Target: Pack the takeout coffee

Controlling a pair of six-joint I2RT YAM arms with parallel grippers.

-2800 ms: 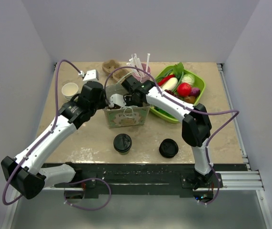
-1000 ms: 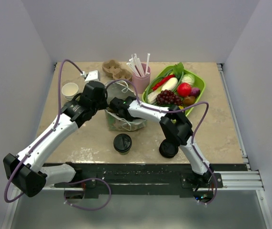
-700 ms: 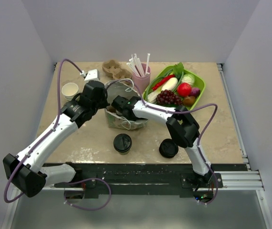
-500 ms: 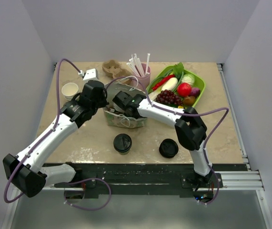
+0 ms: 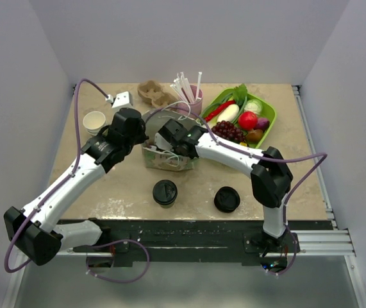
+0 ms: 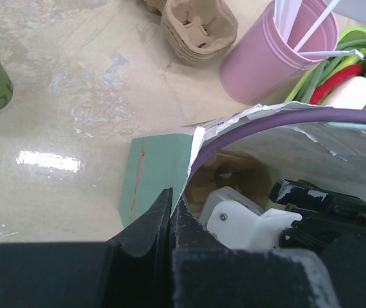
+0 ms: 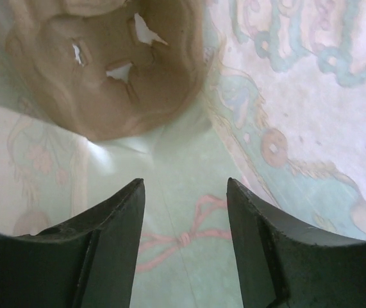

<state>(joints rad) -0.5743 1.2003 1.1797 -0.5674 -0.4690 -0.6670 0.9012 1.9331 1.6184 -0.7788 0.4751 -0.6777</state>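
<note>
The takeout coffee [image 5: 165,192], a small cup with a black lid, stands upright near the table's front edge, apart from both grippers. Behind it stands a pale green paper bag [image 5: 168,160]. My left gripper [image 5: 136,133] is shut on the bag's left rim [image 6: 192,144], its black fingers [image 6: 154,221] pinching the paper. My right gripper [image 7: 184,186] is inside the bag, open, with nothing between its fingertips. A brown pulp cup carrier [image 7: 106,70] lies on the bag's floor ahead of it, and it also shows in the left wrist view as brown pulp [image 6: 231,176] inside the bag.
A low stack of black lids [image 5: 227,199] sits front right. A lidless paper cup [image 5: 94,120] stands at the left. Brown carriers [image 5: 154,93], a pink cup of straws [image 5: 190,96] and a green tray [image 5: 269,125] of vegetables line the back.
My right gripper has opened inside the bag, and its elbow has swung out to the right. The left gripper keeps its hold on the bag's rim. The coffee has not moved.
</note>
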